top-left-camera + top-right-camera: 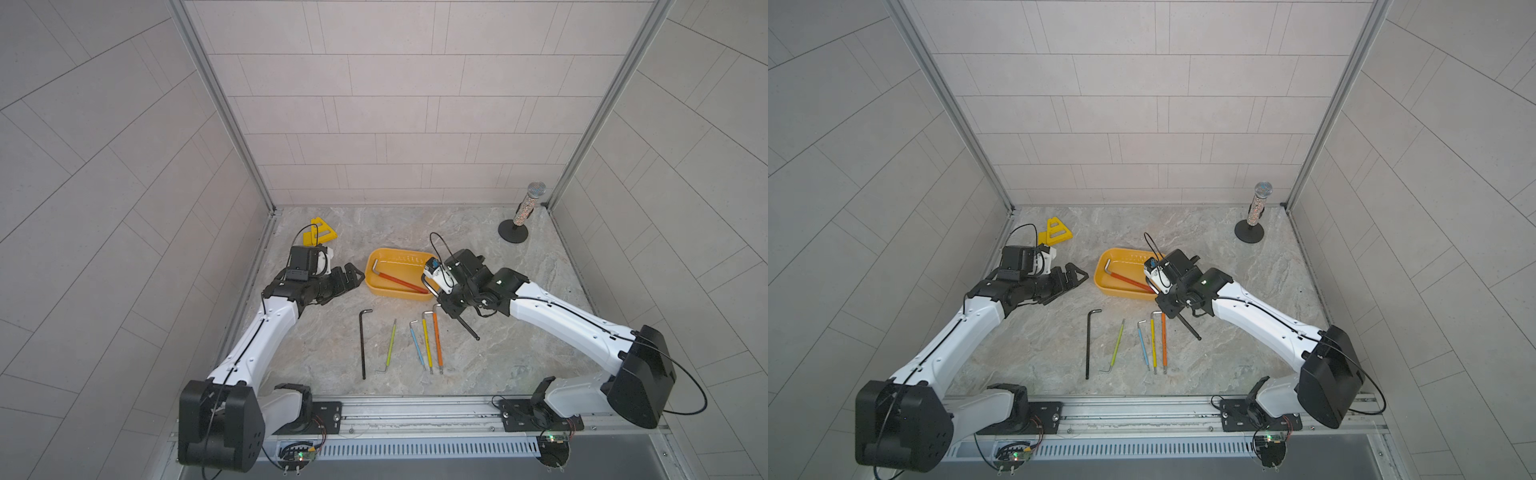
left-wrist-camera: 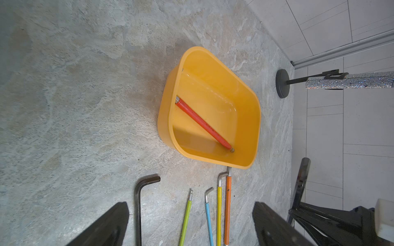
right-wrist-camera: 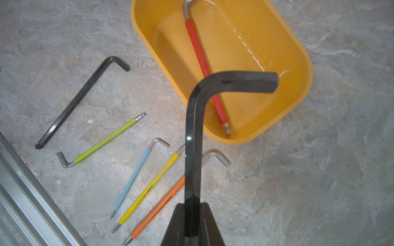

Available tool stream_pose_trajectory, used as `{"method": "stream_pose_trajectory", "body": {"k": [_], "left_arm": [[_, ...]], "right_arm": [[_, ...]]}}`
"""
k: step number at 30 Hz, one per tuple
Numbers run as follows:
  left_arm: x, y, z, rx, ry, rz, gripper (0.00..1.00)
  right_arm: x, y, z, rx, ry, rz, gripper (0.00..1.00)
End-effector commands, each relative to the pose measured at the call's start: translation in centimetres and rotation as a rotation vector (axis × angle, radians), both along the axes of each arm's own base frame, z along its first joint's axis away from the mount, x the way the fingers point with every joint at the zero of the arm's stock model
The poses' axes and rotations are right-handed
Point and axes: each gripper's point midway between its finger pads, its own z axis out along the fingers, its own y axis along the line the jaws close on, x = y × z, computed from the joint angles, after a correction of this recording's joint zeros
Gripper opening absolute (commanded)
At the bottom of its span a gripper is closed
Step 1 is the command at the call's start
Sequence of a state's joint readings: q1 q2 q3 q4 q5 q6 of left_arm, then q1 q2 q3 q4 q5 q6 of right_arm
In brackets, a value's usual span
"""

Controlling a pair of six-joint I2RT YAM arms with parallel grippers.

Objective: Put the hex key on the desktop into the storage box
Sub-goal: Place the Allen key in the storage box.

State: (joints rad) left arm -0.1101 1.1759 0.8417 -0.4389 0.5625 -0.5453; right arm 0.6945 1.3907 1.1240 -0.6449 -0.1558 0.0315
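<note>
1. Pinching a black hex key (image 3: 193,127) in the right gripper (image 3: 191,207), with the jaws pressed together on the long shaft and the bent end forward.
2. Hanging with that bent end over the storage box (image 3: 307,70), above the red hex key (image 3: 202,64) already lying inside; not yet lowered or released, to judge from the height.
3. Holding the left gripper (image 1: 349,277) spread and empty, just beside the box above the desktop (image 1: 395,228).
4. May end bridged across the rim, or tipped out, if released like this: seems about as long as the box, and held at a slant.
5. Might slide or swing in such a narrow pinch on smooth metal.
6. Could also push the box aside, or sweep the orange key (image 3: 157,207) and the yellow key (image 3: 149,188) nearby with the tail.
</note>
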Motion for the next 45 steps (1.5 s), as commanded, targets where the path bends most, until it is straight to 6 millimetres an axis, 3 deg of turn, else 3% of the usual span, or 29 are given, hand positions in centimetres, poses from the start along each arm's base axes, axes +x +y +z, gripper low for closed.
{"method": "stream_pose_trajectory", "body": {"k": [1,13,17,24,30,38,45], "left_arm": [[-0.4,0.0,-0.1,0.009,-0.001,-0.009,0.98],[0.6,0.3,0.2,-0.014,-0.012,0.012,0.98],[2.1,0.3,0.6,-0.018,-0.014,0.021,0.98],[6.4,-1.0,3.2,-0.114,-0.040,0.024,0.98],[8.6,-0.1,3.5,-0.112,-0.071,0.073,0.98],[8.8,3.1,2.8,-0.169,-0.075,0.182,0.98],[8.6,3.8,3.4,-0.129,-0.099,0.198,0.98]], "right_arm": [[1.2,1.0,1.7,0.017,-0.057,0.048,0.00],[3.4,2.8,1.5,-0.008,-0.053,0.112,0.00],[4.5,4.0,1.7,-0.006,-0.055,0.136,0.00],[7.1,6.1,2.9,-0.027,-0.094,0.196,0.00],[9.0,7.5,3.7,-0.056,-0.118,0.244,0.00],[11.1,9.2,3.4,-0.080,-0.141,0.294,0.00],[12.9,11.0,2.5,-0.085,-0.157,0.337,0.00]]}}
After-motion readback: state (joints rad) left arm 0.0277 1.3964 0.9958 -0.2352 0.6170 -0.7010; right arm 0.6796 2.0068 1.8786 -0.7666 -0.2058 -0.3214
